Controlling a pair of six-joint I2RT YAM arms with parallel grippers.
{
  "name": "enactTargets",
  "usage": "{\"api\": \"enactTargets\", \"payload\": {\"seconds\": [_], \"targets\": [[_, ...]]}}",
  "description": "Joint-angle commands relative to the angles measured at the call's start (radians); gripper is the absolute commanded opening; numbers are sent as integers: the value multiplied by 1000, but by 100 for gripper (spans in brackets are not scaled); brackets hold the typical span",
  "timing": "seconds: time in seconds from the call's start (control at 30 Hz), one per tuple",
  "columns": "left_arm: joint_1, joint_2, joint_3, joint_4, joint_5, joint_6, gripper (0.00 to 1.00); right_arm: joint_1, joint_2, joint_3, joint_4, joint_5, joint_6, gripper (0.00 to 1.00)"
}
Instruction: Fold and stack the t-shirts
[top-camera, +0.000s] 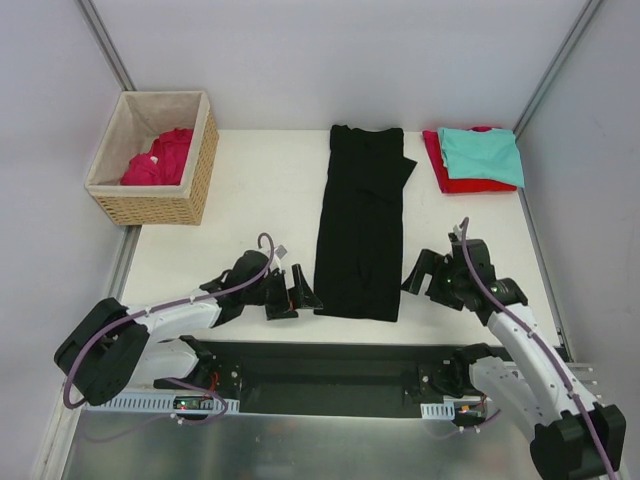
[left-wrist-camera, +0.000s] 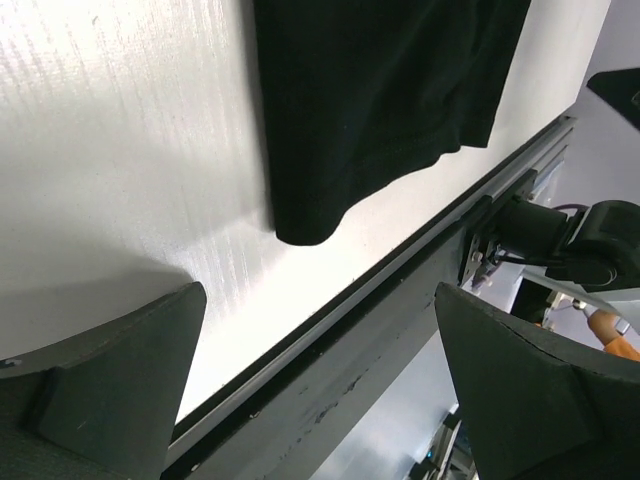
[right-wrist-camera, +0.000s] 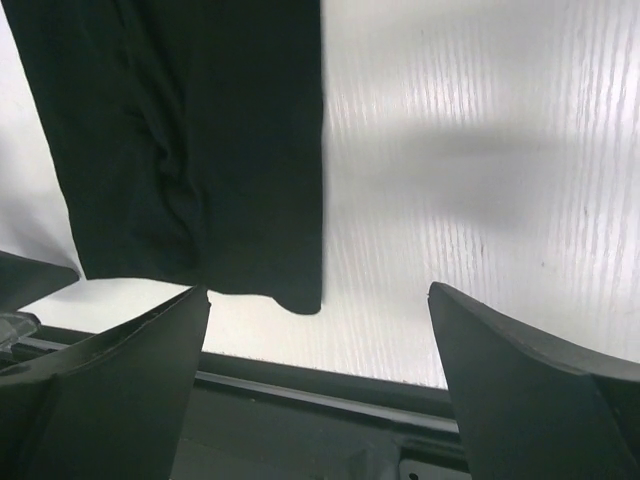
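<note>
A long black t-shirt (top-camera: 362, 225) lies folded lengthwise in the middle of the white table, its hem toward the near edge. At the back right a folded teal t-shirt (top-camera: 482, 153) rests on a folded red one (top-camera: 447, 177). A crimson-pink t-shirt (top-camera: 160, 158) lies crumpled in the basket. My left gripper (top-camera: 292, 292) hangs open just left of the black shirt's near left corner (left-wrist-camera: 305, 225). My right gripper (top-camera: 425, 280) is open just right of the near right corner (right-wrist-camera: 300, 295). Both sets of jaws are empty (left-wrist-camera: 320, 300) (right-wrist-camera: 320, 295).
The wicker basket (top-camera: 203, 160) with beige lining stands at the back left corner. A dark rail (top-camera: 330, 365) runs along the table's near edge between the arm bases. Grey walls and metal posts close in the back and sides.
</note>
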Motion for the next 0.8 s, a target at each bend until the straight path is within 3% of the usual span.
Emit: {"api": "enactTargets", "payload": {"seconds": [0.0,0.17,0.23,0.57,0.67,0.77], "targets": [[-4,-31,-32,86,14,-35,99,30,-97,-62,-73,51,61,93],[-4,19,-93,219,27,-57,99,76,-82,-137,-26,25,110,84],[-4,68,-113,279,31,-64,99,123,-50,-159,3,26,136,74],[-5,334,-120,552,88,-110,99,252,73,-156,111,115,216,73],[-4,372,-117,582,93,-118,99,261,86,-156,128,128,223,62],[-4,389,-115,588,96,-118,99,269,94,-153,137,143,233,59]]}}
